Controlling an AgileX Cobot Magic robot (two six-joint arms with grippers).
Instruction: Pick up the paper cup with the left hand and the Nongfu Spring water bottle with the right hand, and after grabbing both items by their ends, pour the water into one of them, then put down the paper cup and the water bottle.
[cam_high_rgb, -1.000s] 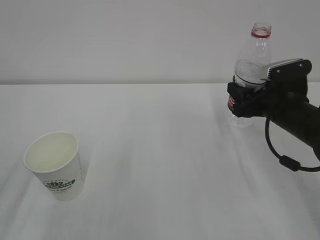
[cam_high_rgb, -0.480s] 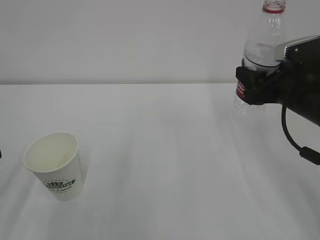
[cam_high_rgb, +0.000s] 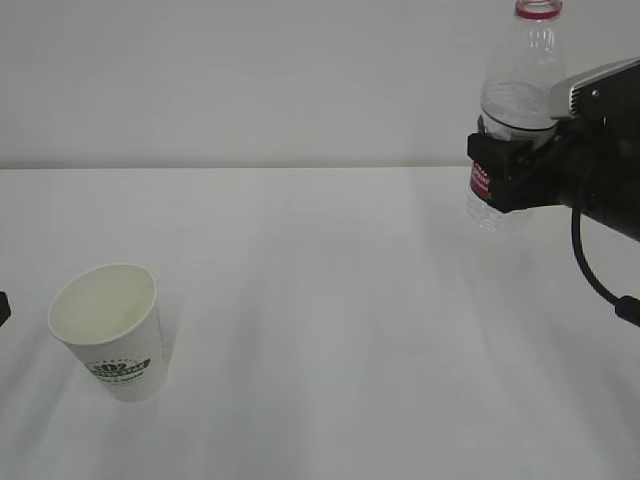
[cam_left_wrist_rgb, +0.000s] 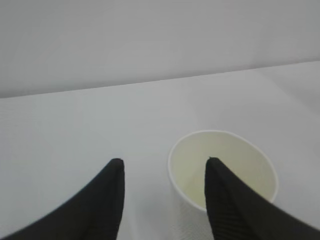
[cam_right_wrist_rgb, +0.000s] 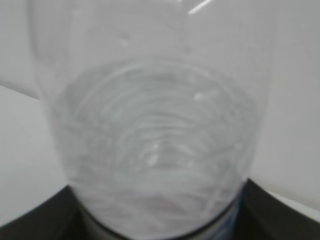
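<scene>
Up on the right, the Nongfu Spring water bottle (cam_high_rgb: 515, 110) hangs upright and clear of the table (cam_high_rgb: 330, 290), clamped around its middle at the label by the right hand (cam_high_rgb: 508, 172). It looks like thin, ribbed plastic, so it will likely dent under a hard squeeze, and with no cap on, any tilt sends the water (cam_right_wrist_rgb: 155, 150) out. The right wrist view shows the liquid filling the lower body, so there's some weight low down. That arm reaches in level from the right edge, jaws closed on the bottle.

Down at the front left, the paper cup (cam_high_rgb: 108, 330) stands upright on the table, untouched. It's probably light, soft-walled, easy to crush or tip; best taken low on the wall, gently. The left hand (cam_left_wrist_rgb: 162, 165) sits just to its left, fingers (cam_left_wrist_rgb: 112, 175) spread wide and empty, one tip overlapping the cup's rim in view, with contact not clear.
</scene>
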